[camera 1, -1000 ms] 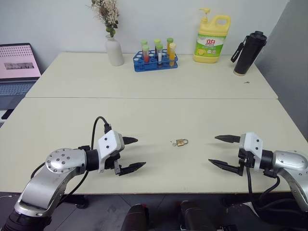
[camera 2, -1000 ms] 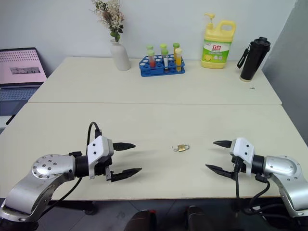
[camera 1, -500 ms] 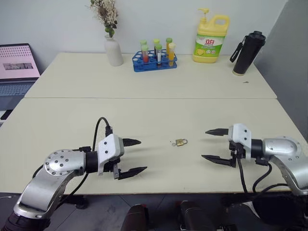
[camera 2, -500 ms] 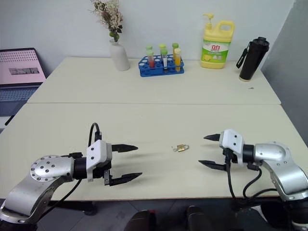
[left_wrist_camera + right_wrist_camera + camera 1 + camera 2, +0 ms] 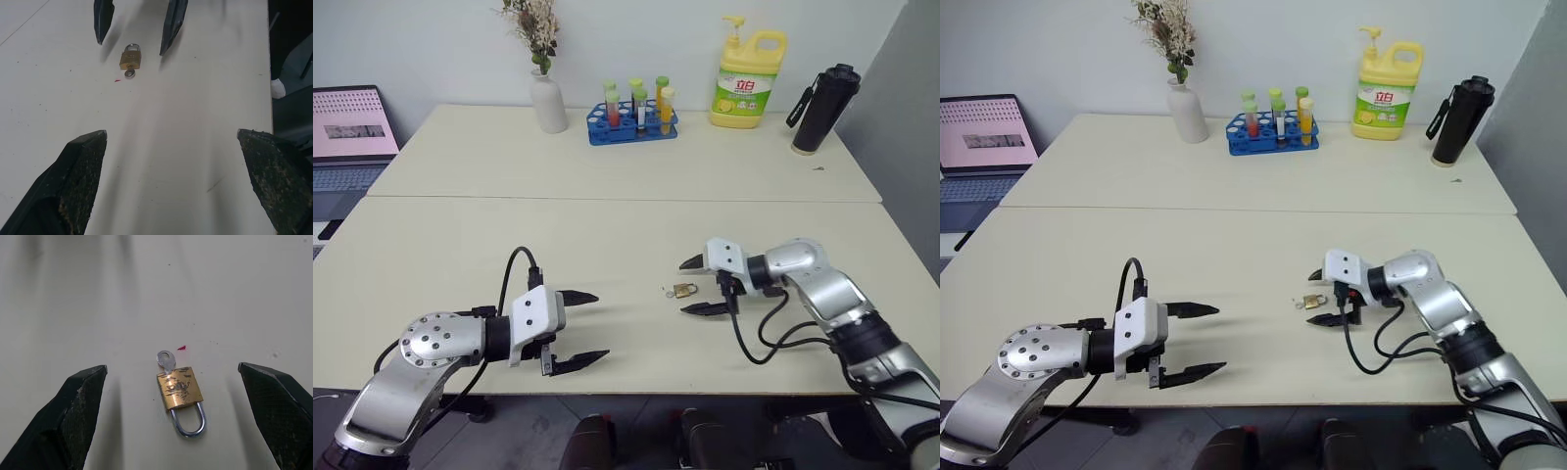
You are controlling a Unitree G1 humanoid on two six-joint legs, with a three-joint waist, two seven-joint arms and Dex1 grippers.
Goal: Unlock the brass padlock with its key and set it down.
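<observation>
Padlock [image 5: 684, 290] lies flat on the near desk [image 5: 607, 245], roughly midway between the two arms, closer to the right one. Key [image 5: 166, 359] sits in the bottom of the brass body, its round silver head sticking out on the side away from the right tool; shackle [image 5: 188, 421] looks seated in the body, curve toward that tool. A small red speck [image 5: 181, 347] marks the desk just beside the key head.

Right tool [image 5: 693, 286]: fingers spread wide, holding nothing, tips either side of the padlock and already past its shackle, no contact visible. It points across the desk toward the left arm, angled steeply down.

Left tool [image 5: 584, 328]: also wide open and empty, hovering low over the front of the desk, well apart from the padlock, aimed toward it.

Far desk: vase [image 5: 548, 102] with dried flowers, blue rack of tubes [image 5: 632, 116], yellow soap bottle [image 5: 748, 70], black flask [image 5: 819, 95]. Laptop [image 5: 350, 137] at the far left, screen lit
</observation>
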